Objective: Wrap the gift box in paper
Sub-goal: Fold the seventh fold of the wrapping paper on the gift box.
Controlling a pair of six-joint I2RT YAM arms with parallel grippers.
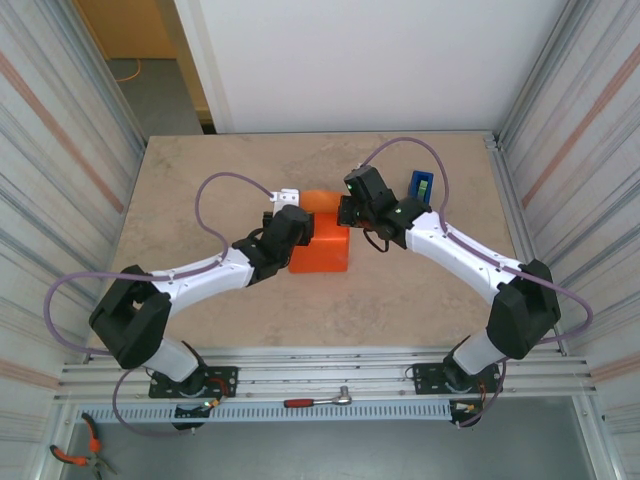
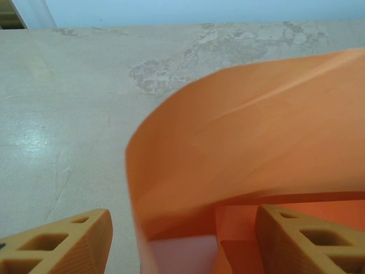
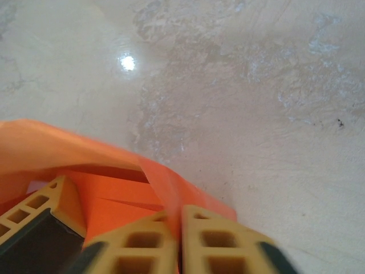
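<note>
Between our right gripper's (image 3: 178, 216) closed fingers we pinch a fold of the thin bright orange paper sheet (image 3: 45, 148). Our left gripper (image 2: 182, 220) gapes wide astride the curling loose flap, holding nothing. Both meet at the far end of the tall boxy orange gift box (image 1: 322, 252), which lies left of the blue plastic tape dispenser (image 1: 421, 184). We judge the left gripper nearer the flap.
</note>
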